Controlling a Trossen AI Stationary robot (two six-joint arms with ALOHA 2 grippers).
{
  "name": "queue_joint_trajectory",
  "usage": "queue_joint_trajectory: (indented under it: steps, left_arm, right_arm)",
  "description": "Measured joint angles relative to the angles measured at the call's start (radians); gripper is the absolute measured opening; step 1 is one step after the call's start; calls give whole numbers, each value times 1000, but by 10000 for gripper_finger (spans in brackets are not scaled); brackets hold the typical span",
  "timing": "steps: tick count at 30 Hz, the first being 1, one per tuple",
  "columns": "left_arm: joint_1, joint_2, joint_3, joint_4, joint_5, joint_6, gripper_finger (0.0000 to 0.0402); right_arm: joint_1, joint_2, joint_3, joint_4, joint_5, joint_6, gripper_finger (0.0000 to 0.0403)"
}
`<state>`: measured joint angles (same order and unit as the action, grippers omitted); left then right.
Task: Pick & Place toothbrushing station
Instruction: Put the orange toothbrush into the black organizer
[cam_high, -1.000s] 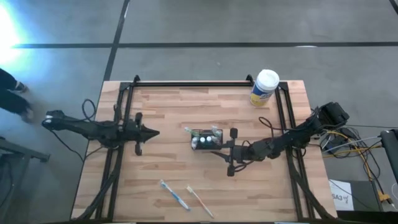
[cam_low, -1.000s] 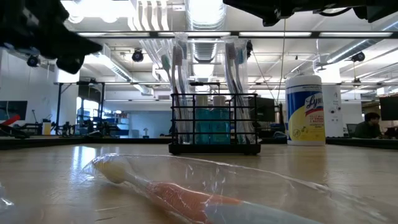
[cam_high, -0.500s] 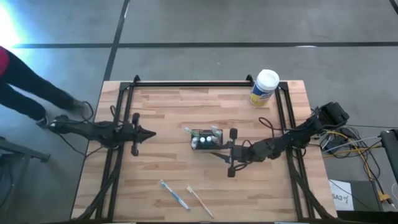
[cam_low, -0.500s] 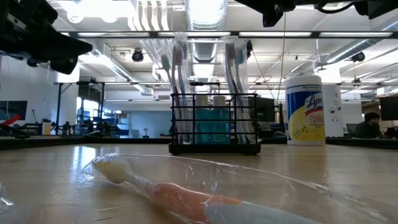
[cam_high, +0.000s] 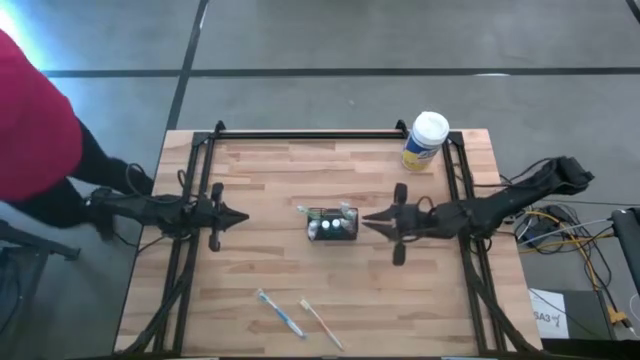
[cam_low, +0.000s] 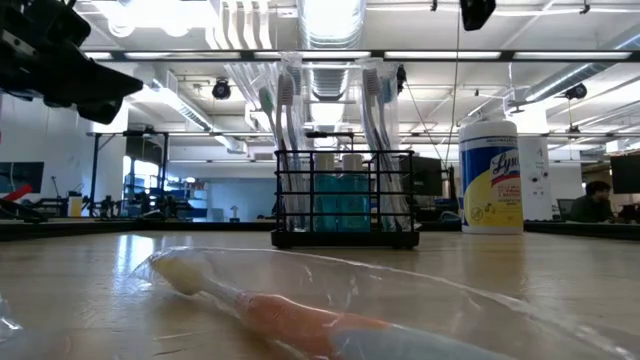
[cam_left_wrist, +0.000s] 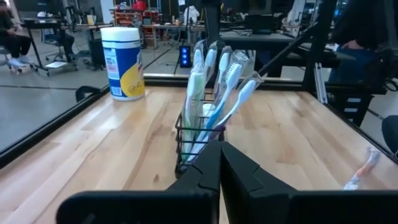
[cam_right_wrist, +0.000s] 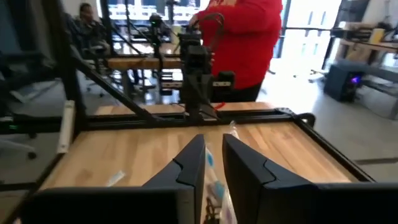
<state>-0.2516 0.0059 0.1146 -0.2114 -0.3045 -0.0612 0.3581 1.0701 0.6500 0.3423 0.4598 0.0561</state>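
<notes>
The toothbrushing station (cam_high: 333, 225), a small black mesh caddy with several toothbrushes standing in it, stands on its base at the middle of the wooden table; it also shows in the low view (cam_low: 346, 195) and the left wrist view (cam_left_wrist: 202, 134). My right gripper (cam_high: 366, 220) hovers just to the caddy's right, pointing at it, with a narrow gap between its fingers (cam_right_wrist: 213, 146) and nothing in them. My left gripper (cam_high: 247, 215) is shut and empty (cam_left_wrist: 219, 152), well to the caddy's left, pointing at it.
A white-capped, yellow-labelled wipes canister (cam_high: 425, 141) stands at the far right. Two loose wrapped toothbrushes (cam_high: 280, 312) (cam_high: 322, 320) lie near the front edge; one fills the low view's foreground (cam_low: 290, 305). A person in red (cam_high: 30, 130) stands beyond the table's left edge.
My right gripper has drawn back from the caddy toward the table's right edge and risen, mostly leaving the top of the low view. The caddy has stayed in place. My left gripper has drawn back slightly toward the left edge. A person in red has come in at the left.
</notes>
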Motion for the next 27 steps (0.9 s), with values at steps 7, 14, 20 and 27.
queue_joint_trajectory:
  steps: [7, 14, 20, 27]
  left_arm:
    - [0, -3, 9, 24, 3, 15, 12]
    - [0, -3, 15, 28, 4, 85, 6]
    - [0, -3, 14, 35, 4, 112, 15]
    - [0, -3, 13, 36, 4, 112, 10]
  right_arm:
    - [-1, -91, -98, 25, -71, -6, 22]
    - [-21, -95, -287, 292, -79, -6, 10]
    - [-45, -84, -419, 501, -76, 34, 8]
    - [-45, -65, -403, 481, -35, 120, 8]
